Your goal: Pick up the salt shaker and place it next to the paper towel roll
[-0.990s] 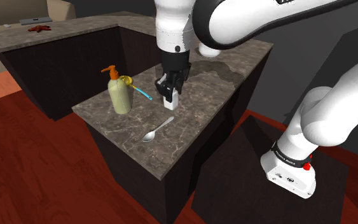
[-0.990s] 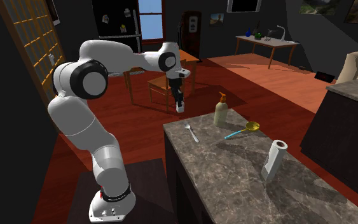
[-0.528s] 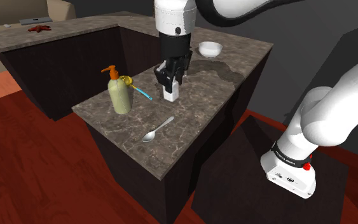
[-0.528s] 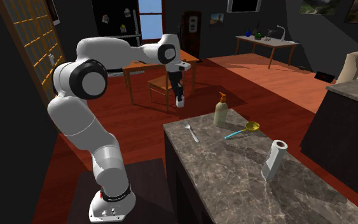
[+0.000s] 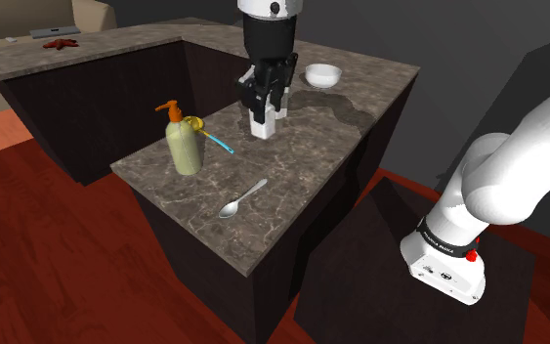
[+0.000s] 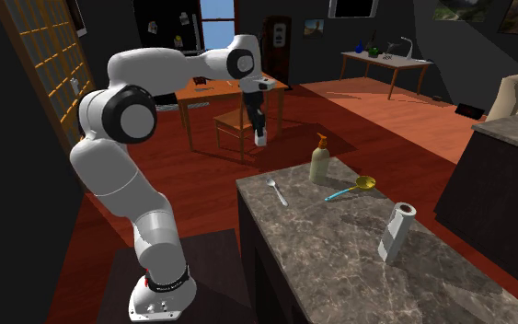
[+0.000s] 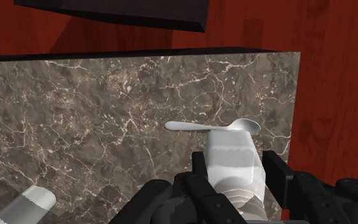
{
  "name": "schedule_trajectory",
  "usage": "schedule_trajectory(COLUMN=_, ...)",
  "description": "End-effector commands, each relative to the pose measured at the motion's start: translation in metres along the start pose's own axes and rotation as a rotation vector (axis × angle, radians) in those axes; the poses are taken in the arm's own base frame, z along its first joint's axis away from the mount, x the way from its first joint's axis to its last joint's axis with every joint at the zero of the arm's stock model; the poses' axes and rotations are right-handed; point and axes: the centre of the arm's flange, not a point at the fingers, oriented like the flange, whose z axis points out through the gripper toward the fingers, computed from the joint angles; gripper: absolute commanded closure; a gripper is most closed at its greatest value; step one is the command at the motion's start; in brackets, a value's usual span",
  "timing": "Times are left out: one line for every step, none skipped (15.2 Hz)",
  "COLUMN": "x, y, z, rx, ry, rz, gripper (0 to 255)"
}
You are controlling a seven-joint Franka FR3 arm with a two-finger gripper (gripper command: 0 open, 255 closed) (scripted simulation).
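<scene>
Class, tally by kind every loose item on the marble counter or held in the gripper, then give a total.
pump bottle: 1
spoons: 2 (silver spoon, yellow spoon)
salt shaker: 1
paper towel roll: 1
white bowl: 1
red item: 1
Total: 7

Under gripper (image 7: 236,168), counter (image 7: 107,127): veined grey-brown stone, polished. Just beyond it, spoon (image 7: 212,126): smooth, shiny metal. In the matt black fingers (image 7: 278,175), salt shaker (image 7: 231,156): pale, smooth, slight sheen. Further out, floor (image 7: 330,76): red wood grain
</scene>
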Motion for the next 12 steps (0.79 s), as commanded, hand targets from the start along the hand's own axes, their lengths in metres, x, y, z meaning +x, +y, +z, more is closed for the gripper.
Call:
schedule_trajectory(x=0.001, y=0.001, z=-0.009, rx=0.000, ry=0.000, rz=0.000, gripper=255)
schedule_trajectory(x=0.001, y=0.002, z=-0.015, rx=0.000, ry=0.000, rz=0.000, gripper=255)
schedule_trajectory(x=0.002, y=0.002, z=-0.019, rx=0.000, ry=0.000, rz=0.000, gripper=255)
schedule_trajectory(x=0.009, y=0.013, z=-0.017, rx=0.000, ry=0.000, rz=0.000, gripper=255)
schedule_trajectory(x=0.016, y=0.025, z=-0.015, rx=0.000, ry=0.000, rz=0.000, gripper=255)
schedule_trajectory(x=0.023, y=0.036, z=-0.013, rx=0.000, ry=0.000, rz=0.000, gripper=255)
schedule_trajectory(x=0.030, y=0.047, z=-0.012, rx=0.000, ry=0.000, rz=0.000, gripper=255)
schedule_trajectory(x=0.037, y=0.058, z=-0.010, rx=0.000, ry=0.000, rz=0.000, gripper=255)
schedule_trajectory(x=0.043, y=0.069, z=-0.008, rx=0.000, ry=0.000, rz=0.000, gripper=255)
schedule_trajectory(x=0.050, y=0.080, z=-0.006, rx=0.000, ry=0.000, rz=0.000, gripper=255)
schedule_trajectory(x=0.057, y=0.091, z=-0.004, rx=0.000, ry=0.000, rz=0.000, gripper=255)
schedule_trajectory(x=0.064, y=0.102, z=-0.002, rx=0.000, ry=0.000, rz=0.000, gripper=255)
